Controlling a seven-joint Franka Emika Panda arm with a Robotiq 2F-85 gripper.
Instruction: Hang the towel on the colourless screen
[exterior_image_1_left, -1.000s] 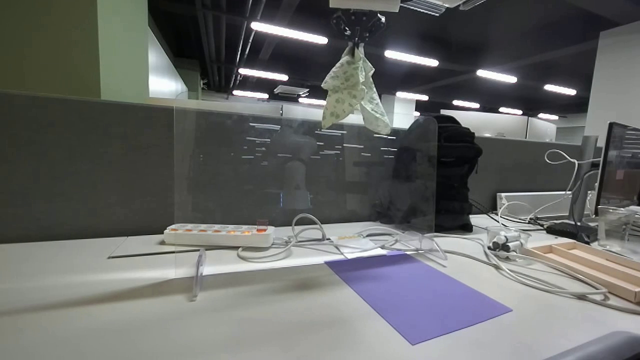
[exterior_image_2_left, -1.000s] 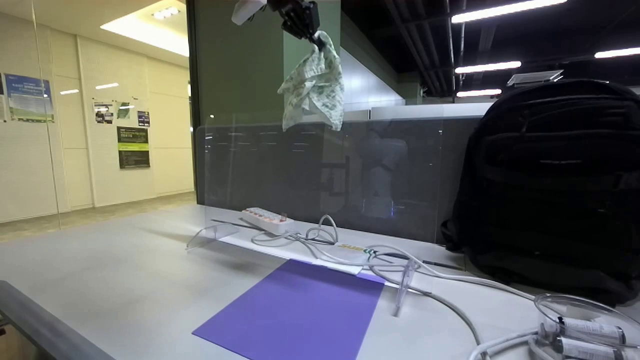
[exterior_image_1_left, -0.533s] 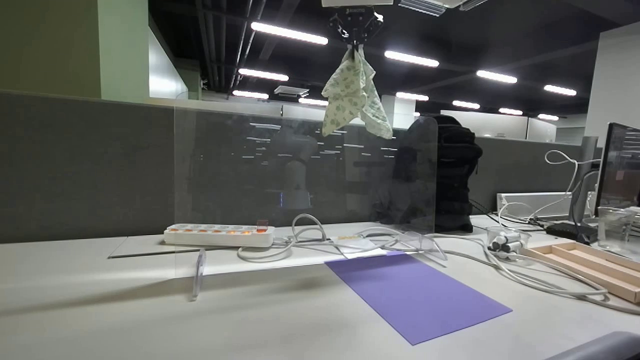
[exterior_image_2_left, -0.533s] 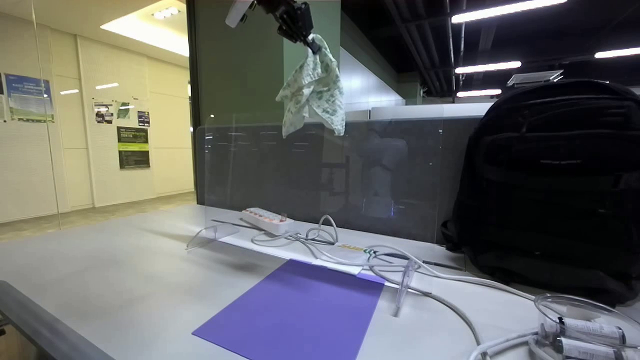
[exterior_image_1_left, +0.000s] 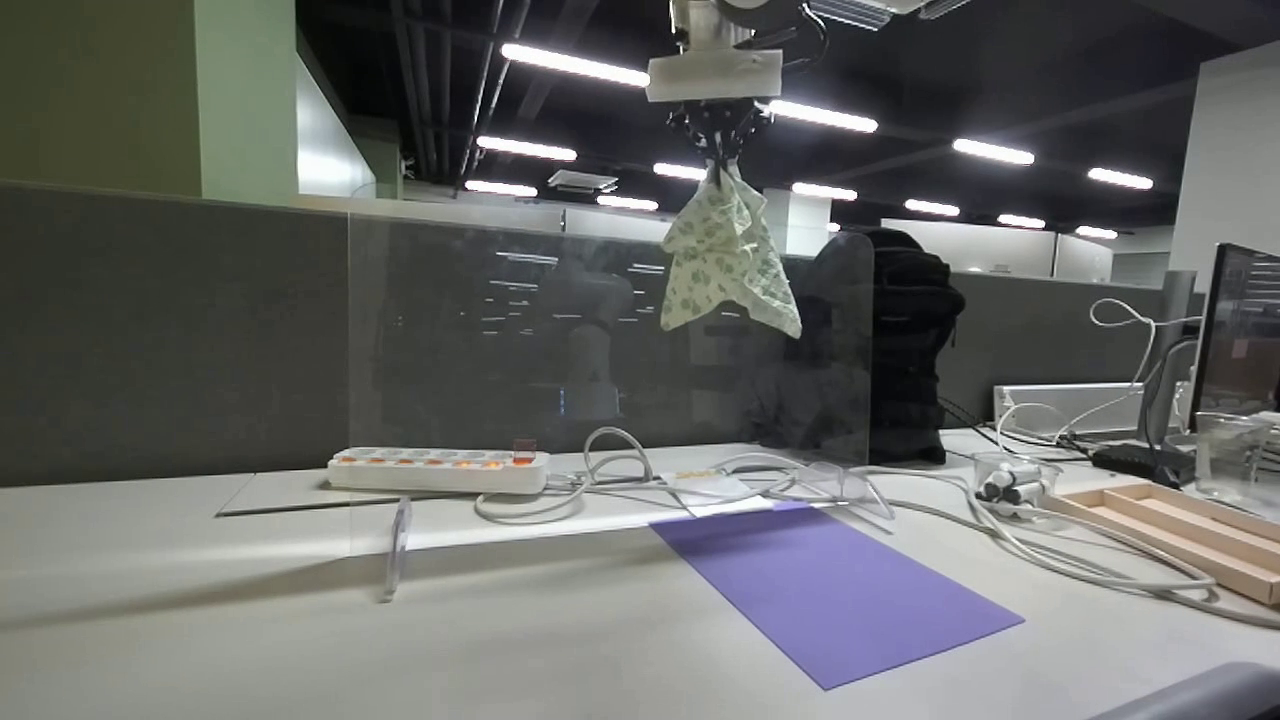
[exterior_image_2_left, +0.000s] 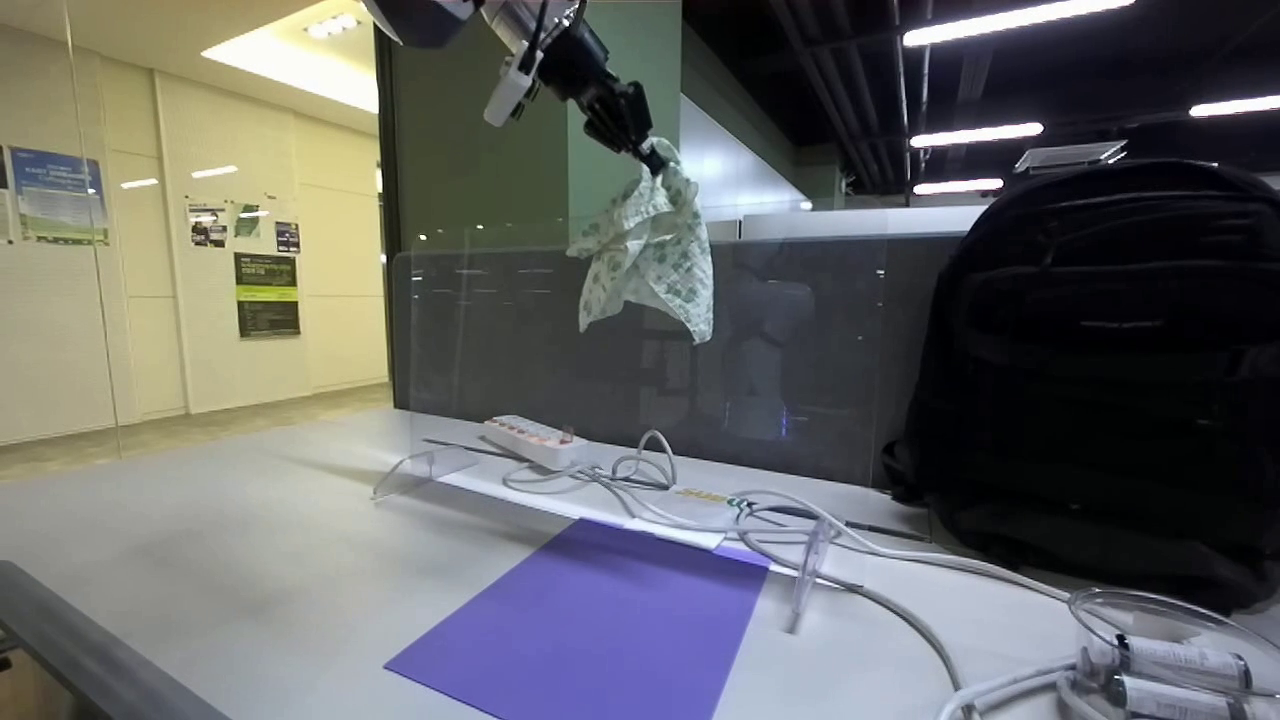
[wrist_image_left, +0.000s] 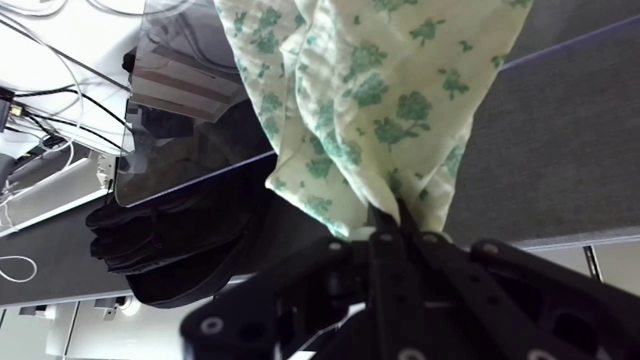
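The towel, pale with green flowers, shows in both exterior views (exterior_image_1_left: 715, 260) (exterior_image_2_left: 655, 245) and the wrist view (wrist_image_left: 370, 100). My gripper (exterior_image_1_left: 718, 175) (exterior_image_2_left: 652, 158) (wrist_image_left: 392, 210) is shut on its upper part, and the rest hangs down in folds. The colourless screen (exterior_image_1_left: 480, 350) (exterior_image_2_left: 540, 350) stands upright on clear feet on the desk. In both exterior views the towel's lower part overlaps the screen's upper part, with the gripper above its top edge. In the wrist view the towel crosses the screen's edge (wrist_image_left: 200, 178); I cannot tell whether they touch.
A white power strip (exterior_image_1_left: 440, 470) and cables (exterior_image_1_left: 620, 480) lie at the screen's base. A purple sheet (exterior_image_1_left: 840, 595) lies on the desk. A black backpack (exterior_image_1_left: 910, 350) leans on the grey partition (exterior_image_1_left: 170, 340). A cup of small bottles (exterior_image_1_left: 1015, 485) and a wooden tray (exterior_image_1_left: 1170, 535) stand to one side.
My gripper has come down with the towel still held, so the towel's lower part now overlaps more of the screen. More of the arm is in view. The screen has not moved.
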